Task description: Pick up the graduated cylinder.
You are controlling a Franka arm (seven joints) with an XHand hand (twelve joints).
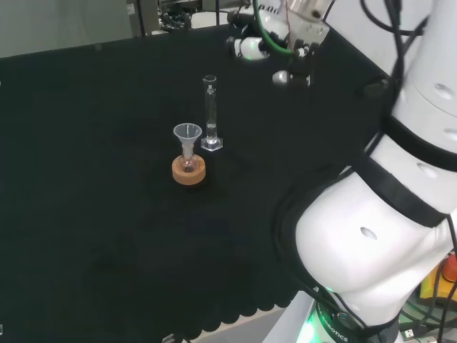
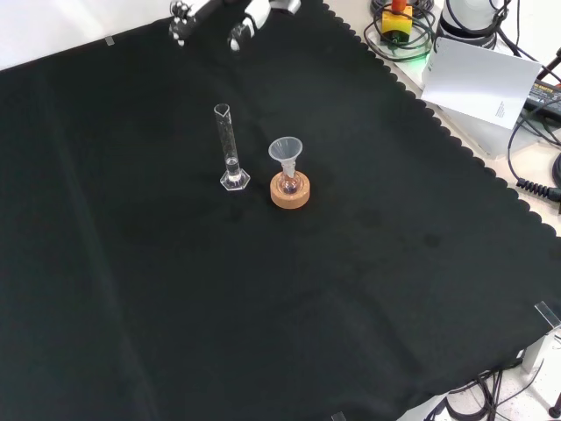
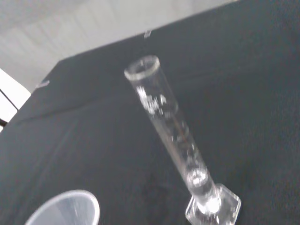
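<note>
The cloth [image 2: 175,307] over the bench is plain black, with a scalloped edge showing against a pale cream bench top. The graduated cylinder [image 1: 210,114] is clear and colourless, with faint white markings along its tube and a clear base. The funnel [image 1: 187,134] is clear too, slightly milky at its rim. The ring [image 2: 290,190] beneath it is light tan cork, and the small flask [image 1: 188,164] sitting in that ring has a reddish tint. The hand [image 1: 285,50] is black and white, with green cable beside it. The arm [image 1: 385,214] is glossy white with black bands.
</note>
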